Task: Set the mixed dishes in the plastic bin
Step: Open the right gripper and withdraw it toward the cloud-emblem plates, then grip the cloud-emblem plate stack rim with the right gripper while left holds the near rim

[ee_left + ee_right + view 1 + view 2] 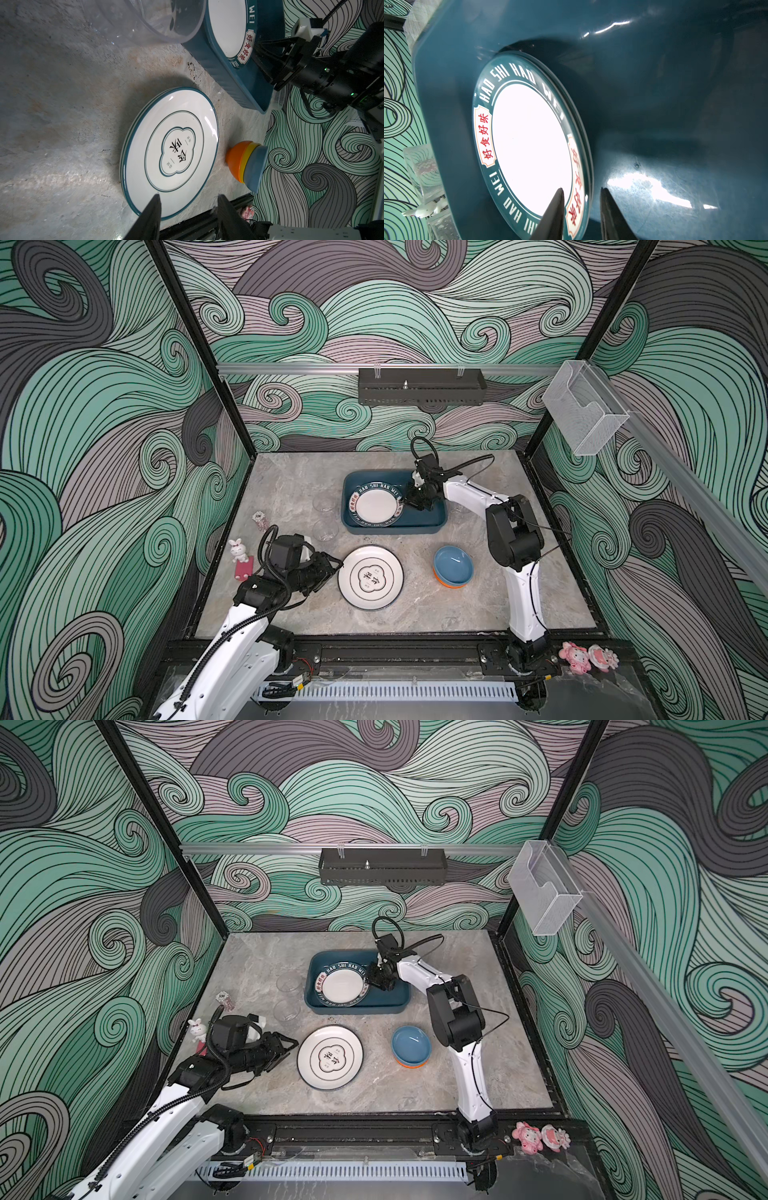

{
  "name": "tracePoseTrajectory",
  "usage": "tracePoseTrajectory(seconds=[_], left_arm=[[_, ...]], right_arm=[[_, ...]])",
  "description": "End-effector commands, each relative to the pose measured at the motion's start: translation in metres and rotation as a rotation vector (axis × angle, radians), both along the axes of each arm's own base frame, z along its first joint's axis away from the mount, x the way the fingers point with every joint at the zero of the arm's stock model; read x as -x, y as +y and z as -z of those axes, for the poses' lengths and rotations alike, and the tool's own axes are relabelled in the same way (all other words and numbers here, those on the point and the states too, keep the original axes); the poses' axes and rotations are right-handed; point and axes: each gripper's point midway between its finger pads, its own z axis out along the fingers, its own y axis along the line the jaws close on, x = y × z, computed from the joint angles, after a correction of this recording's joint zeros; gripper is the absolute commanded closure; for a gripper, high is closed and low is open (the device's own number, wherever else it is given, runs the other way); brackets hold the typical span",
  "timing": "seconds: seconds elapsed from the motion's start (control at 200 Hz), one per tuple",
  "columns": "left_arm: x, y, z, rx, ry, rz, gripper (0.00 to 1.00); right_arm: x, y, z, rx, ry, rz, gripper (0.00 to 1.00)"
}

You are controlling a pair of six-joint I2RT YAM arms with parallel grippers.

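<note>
Around: two tumblers stand on the desk just left of the bin. A rabbit sits at the left edge, beside the left arm.
In the way: the tumblers stand between the left arm and the bin. The right arm reaches over the bin's right half.
Bin: near the back of the desk, with two lettered plates stacked in its left half.
Desk plate: in front of the bin and apart from it.
Bowls: stacked blue on yellow on orange, right of the desk plate.
Left pincer: spread and empty, at the desk plate's left edge.
Right pincer: slightly spread astride the lettered plates' rims, with a gap on both sides.
</note>
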Motion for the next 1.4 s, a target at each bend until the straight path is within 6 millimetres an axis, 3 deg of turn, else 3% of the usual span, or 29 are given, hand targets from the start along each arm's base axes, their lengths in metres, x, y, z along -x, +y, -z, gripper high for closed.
tracePoseTrajectory(seconds=[0.0,0.29,0.39,0.645,0.776,0.966,1.156,1.396], left_arm=[[-0.002,0.003,-0.001,0.003,-0.006,-0.017,0.52],[-0.002,0.005,0.002,-0.02,-0.007,-0.013,0.52],[-0.002,0.005,0.002,-0.025,-0.006,-0.008,0.47],[0.003,0.007,0.008,-0.062,0.027,0.015,0.44],[0.007,0.009,0.013,-0.081,0.055,0.024,0.42],[0.012,0.012,0.024,-0.114,0.103,0.038,0.41],[0.014,0.009,0.042,-0.132,0.176,0.071,0.41],[0.008,-0.002,0.062,-0.116,0.248,0.126,0.41]], right_arm=[[-0.002,-0.004,-0.028,0.023,-0.065,-0.003,0.66],[0.01,-0.013,-0.057,0.029,-0.118,-0.004,0.64],[0.017,-0.016,-0.07,0.021,-0.137,-0.01,0.63],[0.055,-0.022,-0.101,0.002,-0.184,-0.065,0.56],[0.08,-0.027,-0.107,0.01,-0.192,-0.104,0.54],[0.12,-0.026,-0.11,0.029,-0.196,-0.191,0.51],[0.159,-0.017,-0.099,0.094,-0.188,-0.313,0.5],[0.184,-0.007,-0.075,0.137,-0.152,-0.384,0.5]])
